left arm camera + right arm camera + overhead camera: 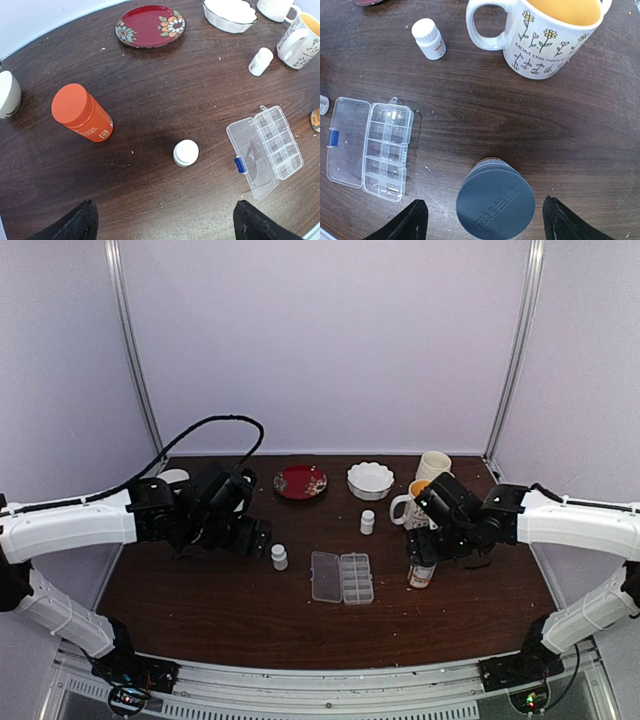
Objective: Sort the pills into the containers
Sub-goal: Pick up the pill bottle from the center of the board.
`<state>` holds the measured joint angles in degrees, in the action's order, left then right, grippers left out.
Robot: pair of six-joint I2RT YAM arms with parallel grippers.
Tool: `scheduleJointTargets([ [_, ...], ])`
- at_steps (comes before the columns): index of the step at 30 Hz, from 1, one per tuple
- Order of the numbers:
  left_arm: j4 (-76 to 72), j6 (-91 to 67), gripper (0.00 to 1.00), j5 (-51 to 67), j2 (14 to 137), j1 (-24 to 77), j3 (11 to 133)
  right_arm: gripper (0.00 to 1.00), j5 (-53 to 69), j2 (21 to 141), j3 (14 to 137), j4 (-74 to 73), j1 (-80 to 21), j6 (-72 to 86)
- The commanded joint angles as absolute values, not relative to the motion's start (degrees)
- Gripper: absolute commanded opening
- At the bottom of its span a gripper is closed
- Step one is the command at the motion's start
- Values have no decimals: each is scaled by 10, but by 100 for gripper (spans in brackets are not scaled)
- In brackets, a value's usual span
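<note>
Finds the pill box point(341, 577) clear, flat and rectangular, its lid point(347, 142) folded fully open with a blue latch on the rim and two rows of small cells point(387, 147) bared. Cannot tell whether any cell holds pills; sees only tiny whitish specks point(102, 49) strewn over the dark tabletop point(200, 600). Places the box near the middle of the tabletop, a little toward the near edge. Sets the left gripper point(165, 217) apart from it on the left-edge side, fingers spread wide and holding nothing, with a small white bottle point(186, 152) between gripper and box. Puts the right gripper point(485, 212) near the box on the right-edge side, fingers parted either side of a grey-lidded bottle point(495, 200), with a gap showing on both sides.
</note>
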<state>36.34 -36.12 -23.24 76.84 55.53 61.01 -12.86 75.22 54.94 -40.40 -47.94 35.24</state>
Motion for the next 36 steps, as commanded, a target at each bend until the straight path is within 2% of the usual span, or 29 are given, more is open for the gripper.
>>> scheduleJointTargets([
  [1, 316, -337, 98, -229, 734, 552, 587, 78, -118, 769, 566, -424, -466, 348],
  [9, 248, -314, 97, -204, 684, 552, 536, 70, -106, 787, 568, -425, -457, 346],
  [20, 222, -301, 96, -185, 676, 553, 522, 69, -118, 800, 579, -432, -457, 338],
  [24, 221, -299, 95, -183, 681, 553, 525, 61, -118, 801, 580, -430, -456, 335],
  [34, 218, -295, 94, -180, 685, 552, 527, 60, -124, 815, 591, -435, -456, 330],
  [36, 218, -295, 94, -181, 684, 553, 526, 63, -125, 816, 592, -438, -456, 330],
])
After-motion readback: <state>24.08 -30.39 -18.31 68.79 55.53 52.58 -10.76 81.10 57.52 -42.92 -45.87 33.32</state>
